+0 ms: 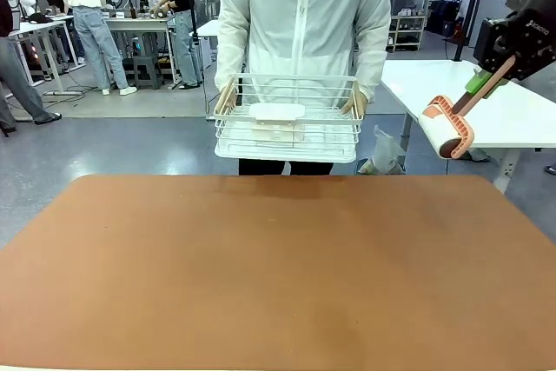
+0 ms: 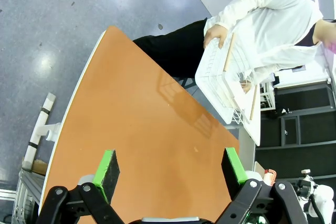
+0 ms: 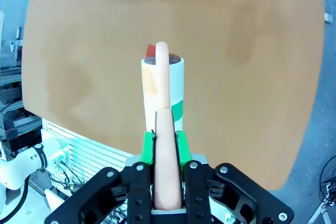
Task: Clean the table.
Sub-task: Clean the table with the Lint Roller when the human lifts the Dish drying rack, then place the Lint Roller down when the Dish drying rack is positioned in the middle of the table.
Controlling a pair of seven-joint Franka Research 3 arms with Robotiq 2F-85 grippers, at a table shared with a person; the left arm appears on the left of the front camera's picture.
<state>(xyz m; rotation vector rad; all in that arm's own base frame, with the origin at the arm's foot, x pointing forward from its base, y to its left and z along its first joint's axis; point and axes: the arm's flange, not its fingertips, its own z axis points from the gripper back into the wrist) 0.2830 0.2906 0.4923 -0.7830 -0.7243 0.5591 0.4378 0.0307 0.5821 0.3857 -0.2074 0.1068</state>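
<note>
Front view: the right hand (image 1: 480, 84) is clamping a peach-handled white lint roller (image 1: 450, 128) aloft, well clear of the flat terracotta tabletop (image 1: 261, 275). Left wrist view: the left hand (image 2: 170, 169) is hovering wide open, empty. Right wrist view: the slim handle, pinched near its end, could be twisting loose under rolling pressure.

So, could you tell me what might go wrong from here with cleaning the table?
1. The robot's right hand pinches the peach-handled white lint roller by its thin handle, far from the roll; pressing on the reddish-brown table could twist it loose.
2. The person holds a white wire basket at the far edge; a sweep there might hit it.
</note>
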